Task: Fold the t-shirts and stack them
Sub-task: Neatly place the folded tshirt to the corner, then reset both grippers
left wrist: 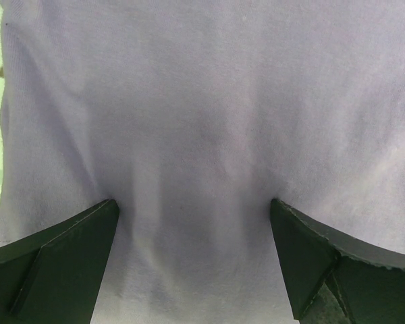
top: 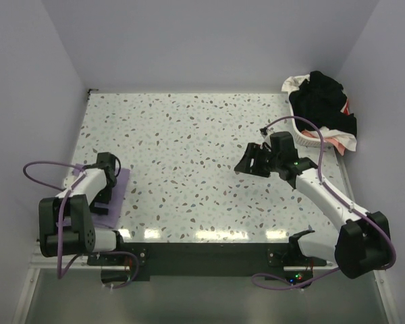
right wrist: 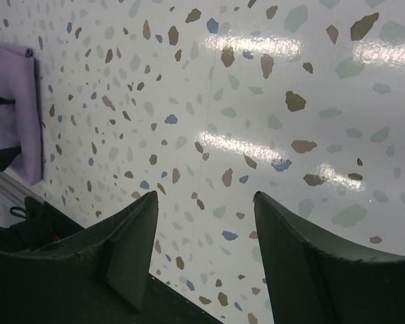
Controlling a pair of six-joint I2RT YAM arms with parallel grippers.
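left tool [left wrist: 192, 209] is down over the lilac t-shirt [left wrist: 202, 101], fingers spread wide with only flat cloth showing between them and nothing clamped; the shirt lies as a small flat pad at the near-left corner of the bench [top: 189, 135], partly under that arm. right tool [right wrist: 206, 196] hangs over bare bench right of centre, fingers apart and empty, well apart from the lilac shirt. the black t-shirt [top: 324, 101] is heaped with white and pink-red cloth in the white basket [top: 310, 140] at the far-right corner.
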